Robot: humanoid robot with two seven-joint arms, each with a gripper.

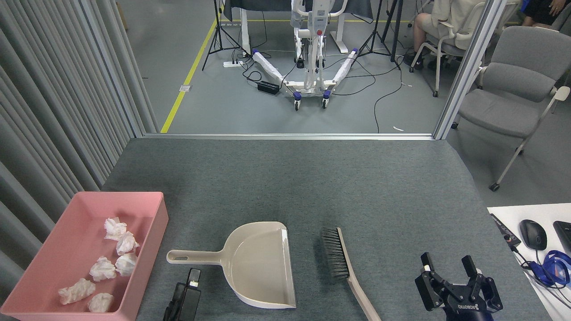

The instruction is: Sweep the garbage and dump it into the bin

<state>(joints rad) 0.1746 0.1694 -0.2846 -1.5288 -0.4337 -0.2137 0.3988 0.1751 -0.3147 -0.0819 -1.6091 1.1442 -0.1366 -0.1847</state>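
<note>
While your left gripper (192, 278), closure unreadable, sits just right of the bin (154, 232) holding garbage (107, 268), right gripper (447, 270) gapes empty

Six tissue wads (102, 269), one pink bin (147, 249), one dustpan (263, 267), one brush (343, 267), two grippers

A flat table covered in grey felt-like carpet (312, 178) carries three things — a shallow pink plastic bin (147, 249) at its left edge; a beige plastic dustpan (261, 265) mid-front; a beige black-bristled hand brush (345, 267) just right of it.
</note>
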